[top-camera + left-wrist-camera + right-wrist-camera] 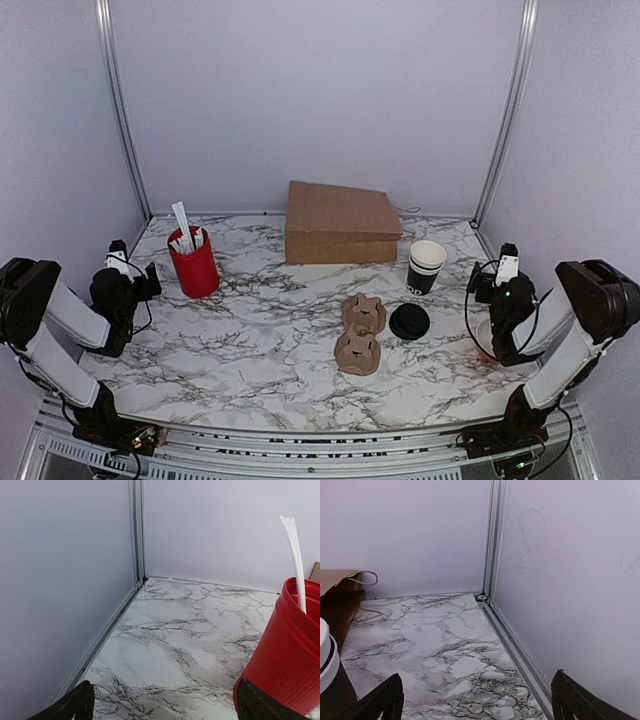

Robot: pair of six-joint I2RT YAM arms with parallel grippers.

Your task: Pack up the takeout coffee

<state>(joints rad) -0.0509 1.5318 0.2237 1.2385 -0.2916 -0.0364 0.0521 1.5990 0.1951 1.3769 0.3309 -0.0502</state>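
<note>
**Q:** How are the grippers shown?

**A:** The left gripper point(165, 707) is seen with its jaws spread wide and nothing between them. In the left wrist view, only bare tabletop point(175, 645) is framed by its dark fingertips point(70, 705), and the red cup point(285, 650) stands just beside the right-hand one. The right gripper point(475, 707) is likewise spread wide, and nothing is gripped. Both are held near the side walls, well apart from the things at the centre.

**Q:** Where is the takeout coffee located?

**A:** A lidded cup cannot be made out in any view. A stack of nested open black paper cups point(426, 267), white at the rim and inside with white print low on its side, is stood upright near the right front corner of the brown paper bag point(342, 222). The bag is laid flat at the back of the tabletop. A loose black lid point(409, 321) is laid in front of that stack, near it but apart.

**Q:** What else is marked?

**A:** Two moulded pulp carriers point(357, 352) are laid just left of the lid, one just in front of the other. White sticks point(295, 560) are stood in the red cup at the left.
</note>
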